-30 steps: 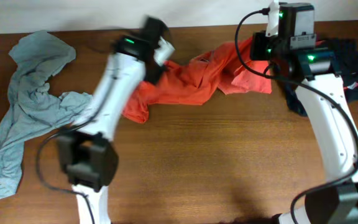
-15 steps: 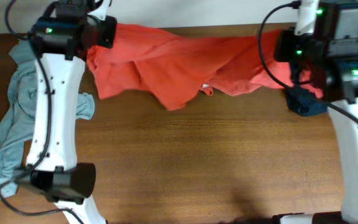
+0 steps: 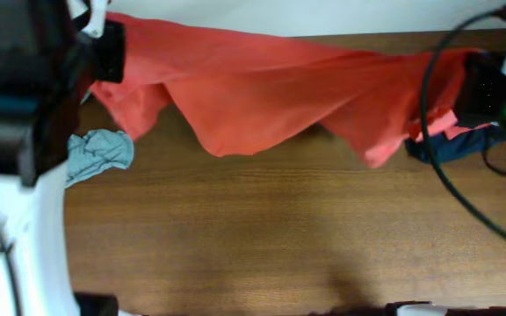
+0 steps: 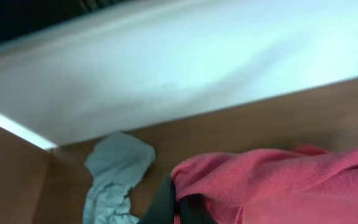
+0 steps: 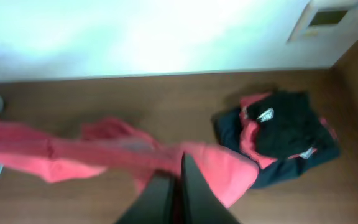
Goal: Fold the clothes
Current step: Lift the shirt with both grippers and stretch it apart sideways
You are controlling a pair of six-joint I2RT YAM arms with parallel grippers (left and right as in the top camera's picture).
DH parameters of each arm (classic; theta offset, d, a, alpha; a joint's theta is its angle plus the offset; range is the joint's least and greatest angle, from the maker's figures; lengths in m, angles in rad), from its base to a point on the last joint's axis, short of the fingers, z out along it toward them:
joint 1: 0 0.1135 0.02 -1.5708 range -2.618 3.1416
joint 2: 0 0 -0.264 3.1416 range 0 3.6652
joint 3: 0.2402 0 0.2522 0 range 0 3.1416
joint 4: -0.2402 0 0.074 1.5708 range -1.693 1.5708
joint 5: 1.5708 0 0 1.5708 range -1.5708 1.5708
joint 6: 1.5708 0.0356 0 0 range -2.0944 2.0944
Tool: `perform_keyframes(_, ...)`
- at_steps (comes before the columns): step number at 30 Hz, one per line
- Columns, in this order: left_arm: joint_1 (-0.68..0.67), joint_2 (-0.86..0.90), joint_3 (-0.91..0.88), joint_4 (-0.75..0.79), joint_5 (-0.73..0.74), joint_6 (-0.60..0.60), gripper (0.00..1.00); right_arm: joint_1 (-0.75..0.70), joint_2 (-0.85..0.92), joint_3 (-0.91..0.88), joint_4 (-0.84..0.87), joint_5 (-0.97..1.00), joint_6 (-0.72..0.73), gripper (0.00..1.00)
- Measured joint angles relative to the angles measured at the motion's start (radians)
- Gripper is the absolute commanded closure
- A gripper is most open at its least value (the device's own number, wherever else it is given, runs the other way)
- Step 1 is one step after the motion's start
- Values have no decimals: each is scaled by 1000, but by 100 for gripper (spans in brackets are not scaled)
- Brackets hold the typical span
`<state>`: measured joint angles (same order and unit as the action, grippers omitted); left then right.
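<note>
The orange-red T-shirt (image 3: 262, 88) now hangs lifted and spread wide, off the table (image 3: 279, 228)

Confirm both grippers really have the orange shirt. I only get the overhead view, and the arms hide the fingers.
Observer: The left wrist view shows the left gripper shut on a bunched edge of the orange shirt.
Operator: Check the right one.
Observer: The right wrist view shows the right gripper shut on the shirt too, with cloth trailing off to the left of the picture.
Operator: Report what is in that heap at the right edge.
Observer: The pile has a black garment with a white label lying on top of navy and red ones.
</note>
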<state>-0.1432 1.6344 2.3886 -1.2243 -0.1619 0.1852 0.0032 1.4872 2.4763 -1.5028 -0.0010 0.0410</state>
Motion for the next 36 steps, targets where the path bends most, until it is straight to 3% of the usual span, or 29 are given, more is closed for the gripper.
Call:
perform_keyframes(8, -17, -143, 15, -51, 10, 0, 99, 0, -13, 164, -155, 23, -5, 96)
perform_keyframes(16, -113, -143, 21, -102, 16, -9, 100, 0, -40, 172, -190, 31, -4, 96)
perform_keyframes(27, -125, -47, 19, -146, -20, -42, 100, 0, -14, 172, -190, 38, -4, 96)
perform_keyframes(36, -145, -161, 21, -203, -31, -67, 99, -1, -88, 172, -190, 13, -3, 96)
